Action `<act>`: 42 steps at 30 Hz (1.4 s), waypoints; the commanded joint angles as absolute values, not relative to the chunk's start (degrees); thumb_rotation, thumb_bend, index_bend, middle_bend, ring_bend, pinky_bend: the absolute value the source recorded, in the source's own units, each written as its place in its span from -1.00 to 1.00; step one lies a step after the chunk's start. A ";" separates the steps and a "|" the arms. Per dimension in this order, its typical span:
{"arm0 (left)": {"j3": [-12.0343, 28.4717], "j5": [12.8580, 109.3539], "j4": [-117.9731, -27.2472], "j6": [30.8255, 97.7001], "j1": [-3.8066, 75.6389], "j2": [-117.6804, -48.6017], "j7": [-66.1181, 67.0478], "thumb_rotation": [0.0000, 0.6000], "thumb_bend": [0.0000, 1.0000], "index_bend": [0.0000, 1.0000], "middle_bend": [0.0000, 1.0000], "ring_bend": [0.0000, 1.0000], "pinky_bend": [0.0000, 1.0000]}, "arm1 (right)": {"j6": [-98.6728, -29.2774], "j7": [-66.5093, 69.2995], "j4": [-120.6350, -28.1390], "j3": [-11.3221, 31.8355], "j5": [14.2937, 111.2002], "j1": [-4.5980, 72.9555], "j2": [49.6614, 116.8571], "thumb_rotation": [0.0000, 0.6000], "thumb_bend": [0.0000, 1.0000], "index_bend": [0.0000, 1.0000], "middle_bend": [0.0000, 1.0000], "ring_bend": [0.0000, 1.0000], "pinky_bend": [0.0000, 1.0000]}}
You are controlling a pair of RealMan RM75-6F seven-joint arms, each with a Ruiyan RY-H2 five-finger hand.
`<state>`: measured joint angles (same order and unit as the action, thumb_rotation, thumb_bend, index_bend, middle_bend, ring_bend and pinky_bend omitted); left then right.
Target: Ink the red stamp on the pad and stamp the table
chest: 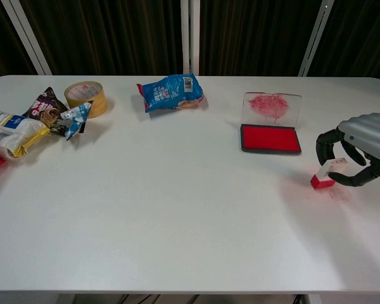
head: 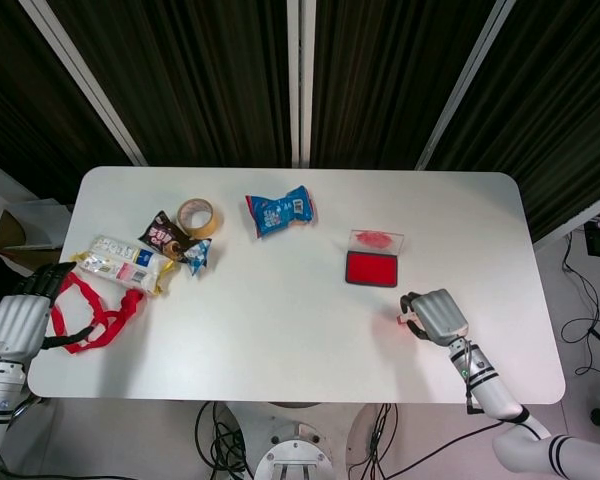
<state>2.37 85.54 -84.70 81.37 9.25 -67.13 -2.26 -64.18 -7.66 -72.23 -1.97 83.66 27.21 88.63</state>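
Observation:
My right hand [chest: 361, 140] [head: 435, 315] pinches the red stamp [chest: 325, 175], a small block with a pale top and a red base. The stamp's base is down on the white table [chest: 177, 209], front right of the ink pad. Faint red marks [chest: 339, 194] lie on the table beside it. The ink pad [chest: 270, 138] [head: 371, 269] lies open, its ink-smeared clear lid [chest: 271, 106] tilted up behind it. My left hand [head: 18, 318] rests off the table's left edge by a red strap, holding nothing, fingers apart; it shows in the head view only.
A blue snack bag [chest: 171, 92] lies at the back centre. A tape roll [chest: 87, 96] and several snack packets [chest: 57, 114] sit at the back left. A red strap [head: 90, 312] lies at the left edge near my left hand.

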 commanded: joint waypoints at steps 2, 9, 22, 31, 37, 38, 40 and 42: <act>2.41 85.59 -84.45 81.28 9.34 -67.25 -2.44 0.58 -0.94 -0.82 -0.76 -0.77 -0.51 | -64.13 -7.83 -71.95 -1.78 83.90 27.03 88.82 1.00 -0.26 0.28 0.02 0.43 0.80; 2.43 85.54 -84.04 81.25 9.36 -67.49 -2.72 0.57 -0.94 -0.82 -0.76 -0.77 -0.51 | -62.95 -8.34 -71.99 -1.65 83.99 27.04 88.59 1.00 -0.28 0.21 -0.04 0.43 0.80; 2.47 85.53 -84.12 81.45 9.27 -67.33 -2.74 0.58 -0.94 -0.82 -0.76 -0.77 -0.51 | -61.55 -9.11 -72.77 -1.40 84.03 26.94 88.00 1.00 -0.30 0.01 -0.16 0.43 0.80; 2.41 85.75 -84.15 81.48 9.30 -67.26 -3.05 0.59 -0.94 -0.82 -0.76 -0.77 -0.51 | -60.00 -9.07 -74.25 -1.57 83.96 27.08 86.59 1.00 -0.32 -0.44 -0.36 0.47 0.79; 2.40 85.91 -84.31 81.70 9.24 -67.07 -3.08 0.57 -0.94 -0.82 -0.76 -0.77 -0.51 | -59.68 -9.91 -75.72 -2.15 84.79 27.14 85.08 1.00 -0.45 -0.75 -0.52 0.48 0.79; 2.37 85.99 -84.38 81.80 9.19 -67.00 -3.09 0.58 -0.94 -0.82 -0.76 -0.77 -0.51 | -60.08 -10.58 -76.47 -2.29 85.14 27.03 84.35 1.00 -0.51 -0.85 -0.57 0.48 0.79; 2.30 86.09 -84.51 81.96 9.10 -66.86 -3.09 0.57 -0.94 -0.82 -0.76 -0.77 -0.51 | -61.21 -12.69 -78.15 -2.52 85.53 26.53 82.66 1.00 -0.62 -0.97 -0.64 0.47 0.79; 2.25 86.13 -84.68 82.12 8.97 -66.65 -3.05 0.58 -0.94 -0.82 -0.76 -0.77 -0.51 | -63.29 -15.57 -81.07 -2.52 85.38 25.41 79.96 1.00 -0.75 -1.00 -0.68 0.47 0.79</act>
<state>2.27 86.12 -84.65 82.10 8.99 -66.66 -3.06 -61.44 -13.13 -78.61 -2.36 85.22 26.41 82.30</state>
